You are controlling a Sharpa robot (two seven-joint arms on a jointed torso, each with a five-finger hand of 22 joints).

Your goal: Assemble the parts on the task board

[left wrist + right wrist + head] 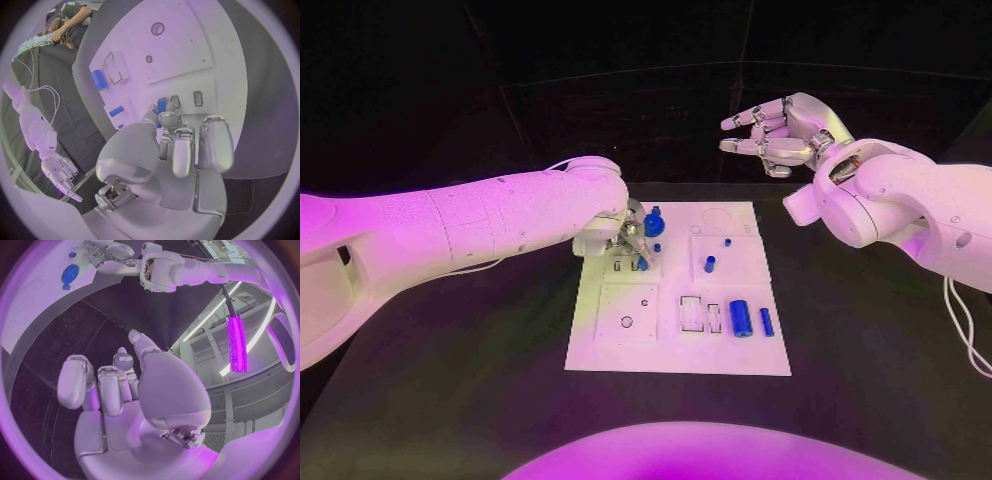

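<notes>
The white task board [678,345] lies in the middle of the table. My left hand [620,236] hangs over its far left part, fingers pointing down. The fingertips [170,120] pinch a small blue part [161,104] beside two small slots [197,97]. A round blue part [653,225] stands next to this hand. On the board lie a thick blue cylinder [740,318], a thin blue pin [766,320] and a short blue peg [710,264]. My right hand [776,130] is raised beyond the board's far right corner, fingers apart, holding nothing.
Rectangular recesses [692,313] and a square plate with a hole [627,320] sit in the board's near half. Black table [877,330] surrounds the board. A cable [963,330] hangs by my right arm.
</notes>
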